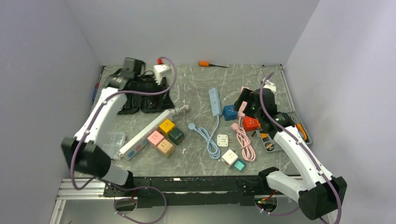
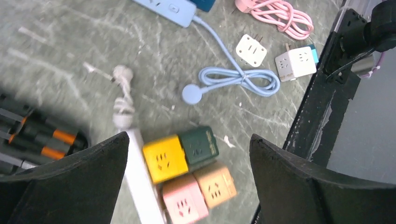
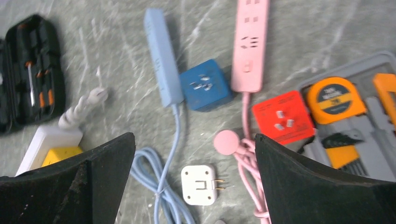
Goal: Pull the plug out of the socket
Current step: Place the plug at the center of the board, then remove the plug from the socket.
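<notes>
Yellow cube plug (image 1: 166, 126) sits tight against the white socket strip (image 1: 144, 133), at eight o'clock on the table (image 1: 196, 84). Left gripper (image 2: 189, 137), up at eleven o'clock, is wide and empty, maybe ready to fit around it. Right gripper (image 3: 194, 136) is wide and empty too.

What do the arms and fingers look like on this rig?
Left arm and right arm: white link shells, black joints, a purple cable looped along each. Fingers are broad, matte black, with curved inner edges.
</notes>
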Available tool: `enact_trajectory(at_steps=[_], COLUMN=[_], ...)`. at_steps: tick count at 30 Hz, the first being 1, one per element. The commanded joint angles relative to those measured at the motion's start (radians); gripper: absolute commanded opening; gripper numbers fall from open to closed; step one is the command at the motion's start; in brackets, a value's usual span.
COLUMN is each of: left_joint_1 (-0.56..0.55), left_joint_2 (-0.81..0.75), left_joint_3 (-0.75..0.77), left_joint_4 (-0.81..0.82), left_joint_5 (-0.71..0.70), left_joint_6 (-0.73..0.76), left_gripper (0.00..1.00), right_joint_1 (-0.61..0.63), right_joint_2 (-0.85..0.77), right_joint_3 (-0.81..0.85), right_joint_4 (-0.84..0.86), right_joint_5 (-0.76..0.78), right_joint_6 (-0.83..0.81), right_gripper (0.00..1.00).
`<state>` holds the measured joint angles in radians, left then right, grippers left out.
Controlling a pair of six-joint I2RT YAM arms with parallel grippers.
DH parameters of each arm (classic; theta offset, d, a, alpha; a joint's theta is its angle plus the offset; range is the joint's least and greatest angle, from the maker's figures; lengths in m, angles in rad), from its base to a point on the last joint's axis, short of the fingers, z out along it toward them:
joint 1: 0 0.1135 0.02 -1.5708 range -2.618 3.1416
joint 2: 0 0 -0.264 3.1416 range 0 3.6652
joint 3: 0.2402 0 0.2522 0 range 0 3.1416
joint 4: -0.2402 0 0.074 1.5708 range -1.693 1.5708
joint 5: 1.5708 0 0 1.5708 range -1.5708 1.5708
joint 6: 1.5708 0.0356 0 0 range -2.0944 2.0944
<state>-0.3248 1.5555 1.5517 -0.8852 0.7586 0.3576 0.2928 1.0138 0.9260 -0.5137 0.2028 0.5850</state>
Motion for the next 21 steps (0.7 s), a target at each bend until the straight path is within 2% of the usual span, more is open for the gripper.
enact_trajectory(at_steps=[1, 3, 5, 6, 7, 9, 11, 12, 13, 15, 16, 17, 18, 21], left_joint_1=[0.165, 0.244, 0.302, 0.35, 0.417, 0.545, 0.621, 0.639, 0.648, 0.65, 0.652, 0.659, 0.669, 0.667], left_joint_2=[-0.12, -0.074, -0.039, -0.063, -0.104, -0.211, -0.274, -0.286, -0.273, -0.2, -0.165, -0.146, -0.145, -0.212], left_joint_3=[-0.102, -0.006, 0.151, 0.192, 0.193, 0.1, -0.046, -0.109, -0.128, -0.041, 0.007, 0.033, 0.018, -0.101], left_joint_4=[-0.087, -0.28, -0.487, -0.499, -0.457, -0.279, -0.134, -0.136, -0.207, -0.485, -0.562, -0.562, -0.493, -0.292], left_joint_5=[0.199, 0.354, 0.365, 0.361, 0.373, 0.4, 0.328, 0.355, 0.424, 0.49, 0.489, 0.467, 0.415, 0.196], left_joint_6=[0.083, 0.198, 0.326, 0.332, 0.285, 0.119, -0.061, -0.027, 0.078, 0.367, 0.424, 0.397, 0.319, 0.192], left_gripper=[0.99, 0.99, 0.99, 0.99, 0.99, 0.99, 1.0, 0.99, 1.0, 0.99, 0.99, 0.99, 0.99, 0.99], right_joint_1=[0.144, 0.2, 0.205, 0.202, 0.2, 0.198, 0.215, 0.245, 0.282, 0.351, 0.374, 0.393, 0.41, 0.467], right_joint_2=[0.051, 0.088, 0.106, 0.108, 0.112, 0.121, 0.135, 0.152, 0.178, 0.227, 0.248, 0.264, 0.278, 0.344], right_joint_3=[0.079, 0.109, 0.097, 0.088, 0.084, 0.067, 0.072, 0.1, 0.142, 0.216, 0.238, 0.252, 0.259, 0.3], right_joint_4=[0.054, 0.075, 0.153, 0.195, 0.225, 0.29, 0.319, 0.29, 0.24, 0.158, 0.134, 0.127, 0.126, 0.103], right_joint_5=[0.049, 0.039, -0.048, -0.088, -0.136, -0.228, -0.268, -0.226, -0.161, -0.058, -0.037, -0.02, -0.005, 0.065], right_joint_6=[-0.043, -0.038, 0.011, 0.036, 0.044, 0.032, 0.01, -0.007, -0.038, -0.093, -0.108, -0.112, -0.111, -0.114], right_gripper=[1.0, 1.0, 1.0, 1.0, 1.0, 1.0, 1.0, 1.0, 1.0, 1.0, 1.0, 1.0, 1.0, 1.0])
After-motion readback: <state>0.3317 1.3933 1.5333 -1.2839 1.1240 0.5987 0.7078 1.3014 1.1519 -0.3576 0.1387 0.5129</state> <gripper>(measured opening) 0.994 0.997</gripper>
